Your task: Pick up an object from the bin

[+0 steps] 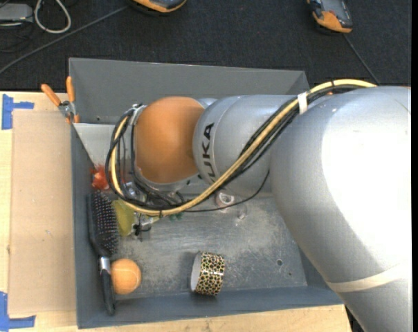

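My gripper [141, 223] is low in the left part of the bin, mostly hidden under the arm's orange cover. It is right beside a yellow-green thing [123, 217] that leans against a black hairbrush [104, 232] lying along the left wall. A small red thing [98, 178] sits by the left wall just behind the brush. An orange ball [125, 277] rests at the brush's handle end near the front left corner.
A leopard-print tape roll [209, 274] stands near the front wall, right of the ball. The arm covers the back and right of the bin. Bare grey floor shows between the gripper and the roll.
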{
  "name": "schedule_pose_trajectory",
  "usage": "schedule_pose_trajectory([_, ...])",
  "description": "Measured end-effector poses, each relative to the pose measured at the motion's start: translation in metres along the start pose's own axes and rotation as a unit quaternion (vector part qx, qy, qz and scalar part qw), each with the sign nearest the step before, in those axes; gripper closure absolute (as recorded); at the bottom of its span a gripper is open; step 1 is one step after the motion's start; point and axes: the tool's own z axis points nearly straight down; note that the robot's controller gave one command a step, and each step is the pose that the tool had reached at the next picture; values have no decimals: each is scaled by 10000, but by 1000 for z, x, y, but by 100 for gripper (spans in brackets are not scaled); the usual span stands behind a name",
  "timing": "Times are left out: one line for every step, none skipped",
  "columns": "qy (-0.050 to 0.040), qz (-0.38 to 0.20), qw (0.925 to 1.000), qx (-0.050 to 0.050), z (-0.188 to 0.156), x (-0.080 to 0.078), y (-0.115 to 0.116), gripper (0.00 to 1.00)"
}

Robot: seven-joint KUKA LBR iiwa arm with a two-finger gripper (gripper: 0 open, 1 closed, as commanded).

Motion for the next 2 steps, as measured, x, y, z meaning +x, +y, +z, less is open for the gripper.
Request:
schedule_pose_trajectory([34, -27, 10000, 9, -54, 3, -4, 100])
schedule_pose_trajectory([36, 62, 10000, -2, -139, -2, -12, 100])
